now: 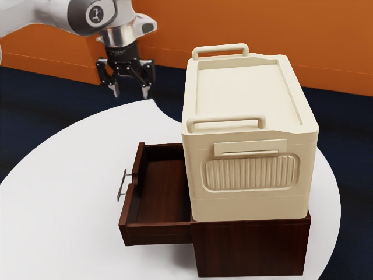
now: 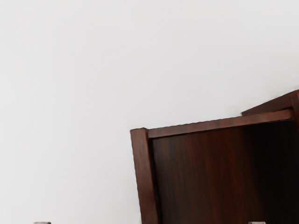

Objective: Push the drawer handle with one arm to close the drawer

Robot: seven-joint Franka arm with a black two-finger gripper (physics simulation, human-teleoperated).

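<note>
On the white table [image 1: 64, 204], the drawer [image 1: 156, 235] (open) lies below parted fingers [image 1: 146, 91].

An orange wall [image 1: 262, 26] (banded along its foot) stands behind the dark blue floor [image 1: 29, 105] and white, curved-edged bench [image 1: 70, 186].

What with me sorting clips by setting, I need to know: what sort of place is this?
Probably a simulated robot test room: my arm with its black gripper hangs near a white table, where a cabinet stands with its drawer open, before an orange wall.
</note>
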